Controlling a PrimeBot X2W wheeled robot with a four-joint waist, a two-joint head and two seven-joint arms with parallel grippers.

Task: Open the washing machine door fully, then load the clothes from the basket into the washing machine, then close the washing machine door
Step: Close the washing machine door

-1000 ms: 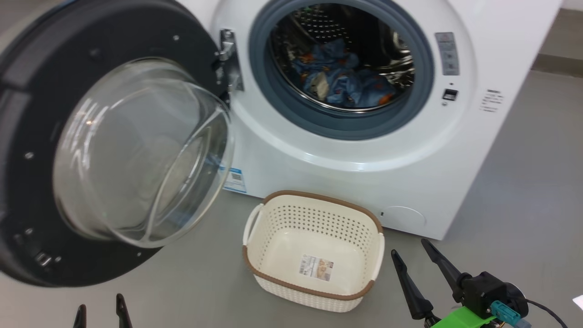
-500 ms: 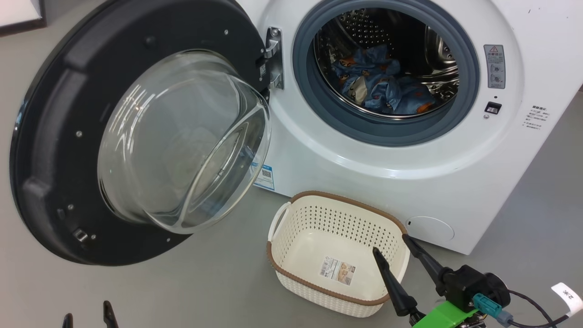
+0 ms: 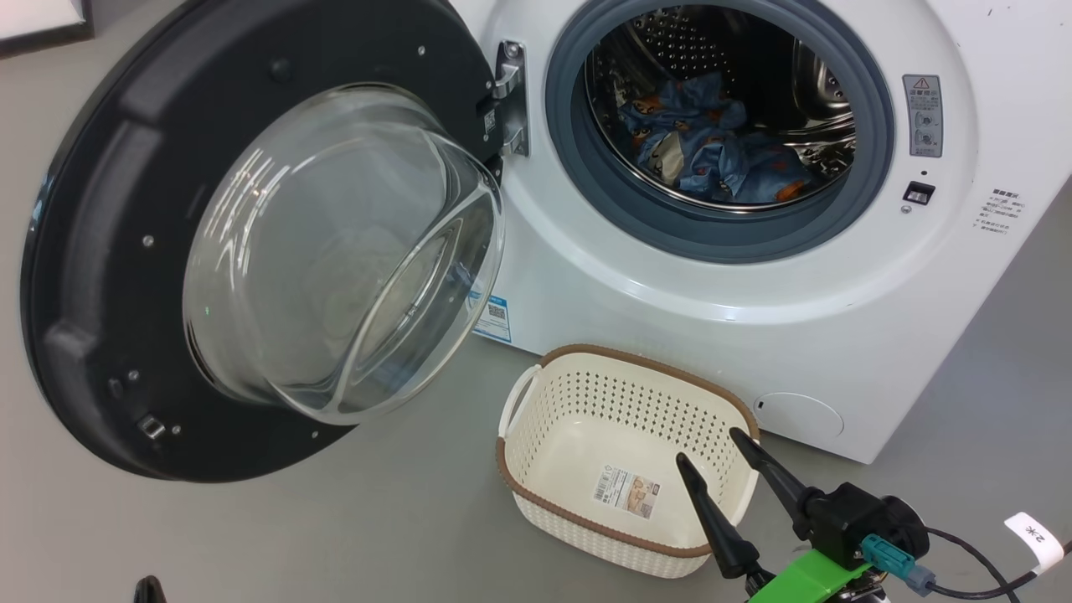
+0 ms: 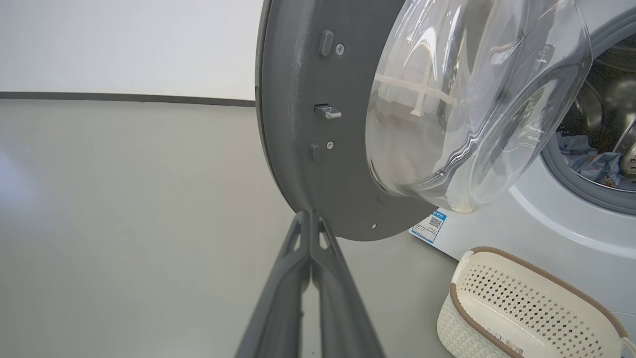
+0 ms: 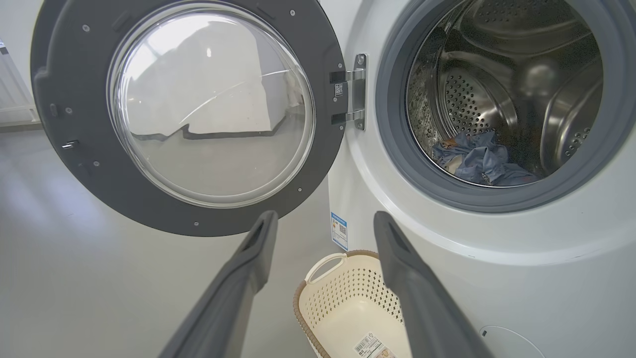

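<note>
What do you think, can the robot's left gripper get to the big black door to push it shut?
Probably yes. The left gripper, shut, points right at the lower rim of the washing machine door, nothing between them. The basket sits off to one side. Whether they touch yet, I cannot tell.

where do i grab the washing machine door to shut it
Likely the dark rim of the washing machine door at its free edge by the latch, coming from the left: thin there and farthest from the hinge. The glass bowl bulges, smooth.
</note>
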